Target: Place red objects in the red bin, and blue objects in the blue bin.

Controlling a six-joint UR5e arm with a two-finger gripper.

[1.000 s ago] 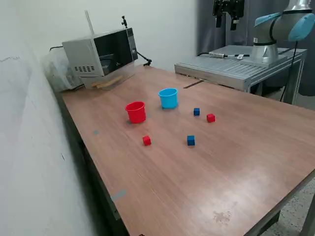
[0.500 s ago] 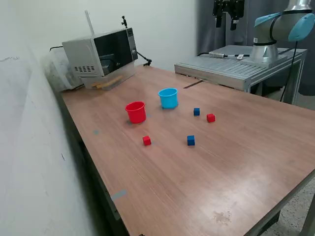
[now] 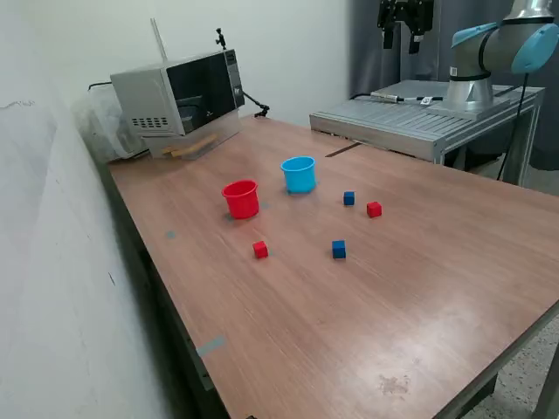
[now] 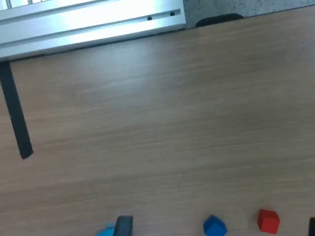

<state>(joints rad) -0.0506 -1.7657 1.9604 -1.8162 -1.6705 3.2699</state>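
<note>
Four small hard-edged cubes lie apart on the wood-grain worktop (image 3: 410, 288), all outside the round, tapering red bin (image 3: 241, 198). One red cube (image 3: 260, 250) lies just in front of it, one blue cube (image 3: 339, 250) further toward the exterior view's right. The second blue cube (image 3: 348, 198) and second red cube (image 3: 374, 209) lie near each other to the right of the smooth plastic blue bin (image 3: 299, 174), which stands beside the red one. A boxy grey microwave (image 3: 179, 94) stands behind it by the white wall. The gripper (image 3: 403, 35) hangs high, its fingers parted around nothing.
</note>
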